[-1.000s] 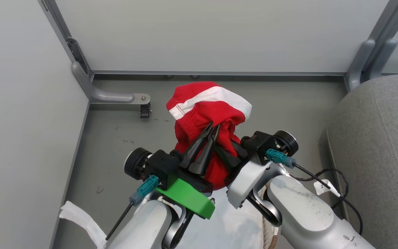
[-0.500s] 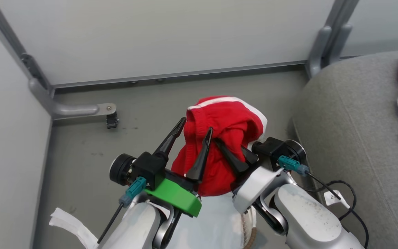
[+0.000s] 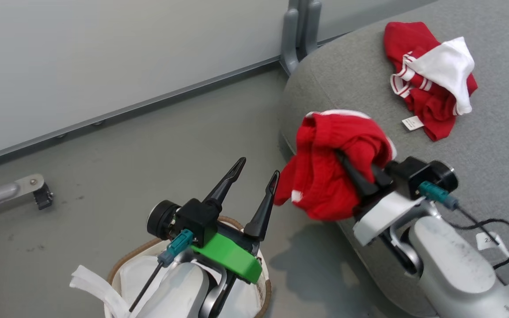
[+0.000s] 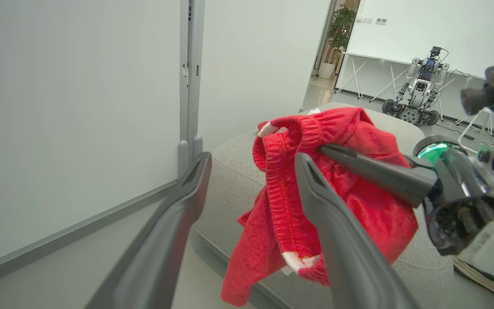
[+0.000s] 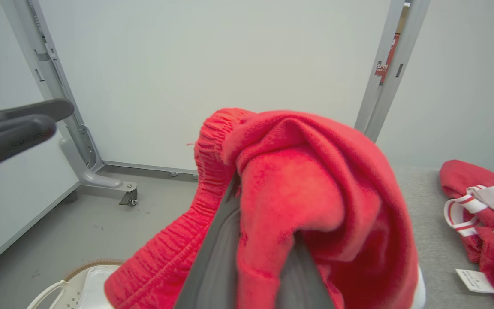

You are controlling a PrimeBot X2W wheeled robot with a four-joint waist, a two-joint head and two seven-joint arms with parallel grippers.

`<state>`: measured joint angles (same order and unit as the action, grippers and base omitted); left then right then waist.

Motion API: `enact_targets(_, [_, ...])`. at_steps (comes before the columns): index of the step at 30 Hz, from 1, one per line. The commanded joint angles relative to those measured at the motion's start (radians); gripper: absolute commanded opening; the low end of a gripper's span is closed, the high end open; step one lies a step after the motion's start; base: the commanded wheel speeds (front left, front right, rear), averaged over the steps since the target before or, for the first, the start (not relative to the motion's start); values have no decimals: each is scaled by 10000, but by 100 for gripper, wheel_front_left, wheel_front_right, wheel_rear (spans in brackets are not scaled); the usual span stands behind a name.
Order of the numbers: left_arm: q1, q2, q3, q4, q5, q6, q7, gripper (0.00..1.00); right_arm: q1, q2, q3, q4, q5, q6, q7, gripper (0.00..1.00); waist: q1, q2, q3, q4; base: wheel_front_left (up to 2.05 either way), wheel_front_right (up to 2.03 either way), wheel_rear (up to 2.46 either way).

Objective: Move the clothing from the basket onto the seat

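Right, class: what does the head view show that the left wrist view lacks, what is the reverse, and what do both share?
Head view: the basket at the bottom edge, and a second red-and-white garment lying on the seat. Left wrist view: another robot beside a white table, and a potted plant. Both: the open left gripper, the right gripper shut on the red clothing, the grey seat.

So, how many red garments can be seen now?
2. One garment hangs from the right gripper at the seat edge; the other garment lies on the seat. The basket may hide more.
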<state>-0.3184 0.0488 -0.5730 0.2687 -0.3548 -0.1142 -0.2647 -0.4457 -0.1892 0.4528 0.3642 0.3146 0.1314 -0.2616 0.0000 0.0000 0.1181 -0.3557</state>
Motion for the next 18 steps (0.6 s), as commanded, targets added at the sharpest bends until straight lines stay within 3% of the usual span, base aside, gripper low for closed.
enact_targets(1, [-242, 50, 10, 33, 132, -40, 7, 100, -384, -181, -276, -106, -123, -14, -49, 0, 0, 0, 777, -870, 0, 0, 0])
enact_targets(8, [-822, 119, -65, 360, 602, -110, 7, 100, -2162, -1493, -1659, 253, -492, -14, -49, 0, 0, 0, 2251, -481, 0, 0, 0])
enact_targets(18, [-1889, 677, -79, 245, 960, -165, 7, 100, -5416, -2537, -3803, 2406, -1104, -14, -35, 0, 0, 0, 4615, 459, 0, 0, 0])
